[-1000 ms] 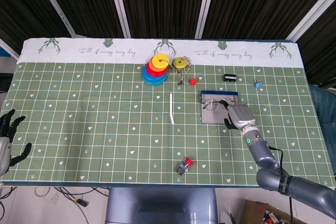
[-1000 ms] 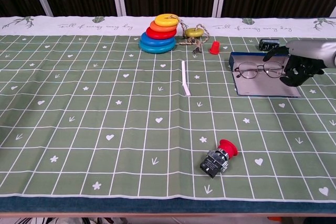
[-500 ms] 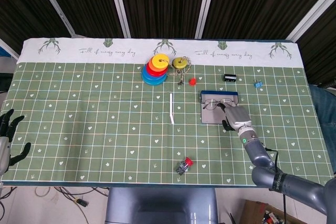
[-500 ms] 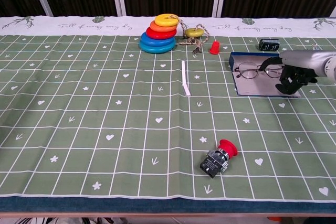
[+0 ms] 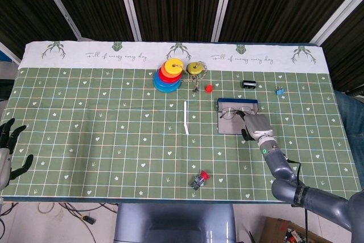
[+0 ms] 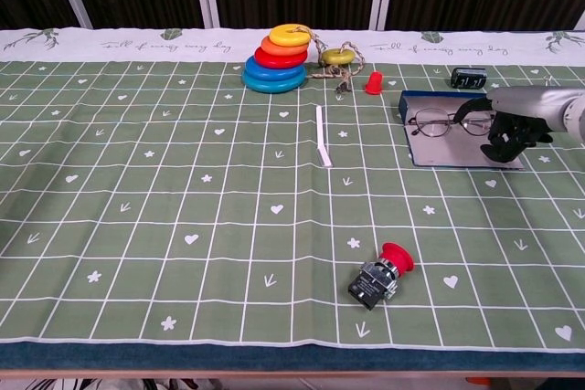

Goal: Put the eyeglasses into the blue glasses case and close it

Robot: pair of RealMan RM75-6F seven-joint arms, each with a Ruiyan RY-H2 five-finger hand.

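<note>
- Across the whole scene your tabletop (image 6: 137, 207) lies under a green grid cloth with a white printed band along its far edge.
- At the right side, the blue case (image 5: 237, 116) lies open and flat on the cloth, its grey inside facing up and its blue edge on the far side.
- Your right robot hand (image 5: 256, 127) sits over the case's near right corner, fingers curled down towards the lining; in the chest view (image 6: 512, 131) its dark fingertips hang just beside the right lens, and you cannot tell from either view whether they touch or pinch the frame.
- Your left robot hand (image 5: 8, 152) is at the far left edge of the head view, off the cloth, fingers spread and holding nothing.
- Far of centre stands the ring stack (image 6: 277, 69), blue at the base, then red, orange and yellow on top.
- On the case's far half rest the glasses (image 6: 448, 121), lenses side by side, thin wire frame, lying inside the open case.
- Near the middle, a white stick (image 6: 322, 148) lies on the cloth, running near to far.
- Close to your near edge, well apart from the case, a red-capped push button (image 6: 379, 278) lies on its side.
- Just right of the ring stack is a yellow disc (image 6: 338, 56) with a cord trailing off it.
- Beyond the case sits a small black block (image 6: 467, 78).
- Between disc and case stands a small red cone (image 6: 373, 83).
- Further right in the head view is a tiny blue piece (image 5: 279, 91).
</note>
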